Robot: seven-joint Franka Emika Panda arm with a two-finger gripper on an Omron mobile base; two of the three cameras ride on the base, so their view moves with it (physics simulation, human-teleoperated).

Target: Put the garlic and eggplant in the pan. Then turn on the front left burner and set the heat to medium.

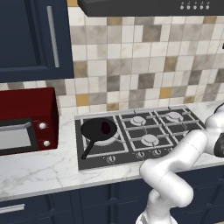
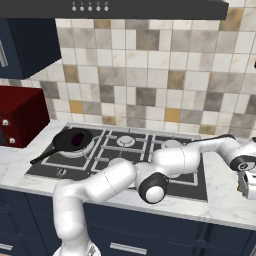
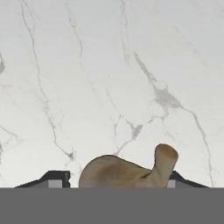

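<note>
The garlic, a tan bulb with a short stem, lies on the white marble counter. My gripper has one fingertip close on each side of it, the right one against the stem. In the right base view the hand is low over the counter, right of the stove. The black pan sits on the front left burner with its handle towards the counter's front. The eggplant, a small dark maroon lump, lies inside the pan.
A red microwave stands left of the stove. Burner knobs line the stove's front edge. Other burners lie between pan and hand. My arm stretches across the stove's front right.
</note>
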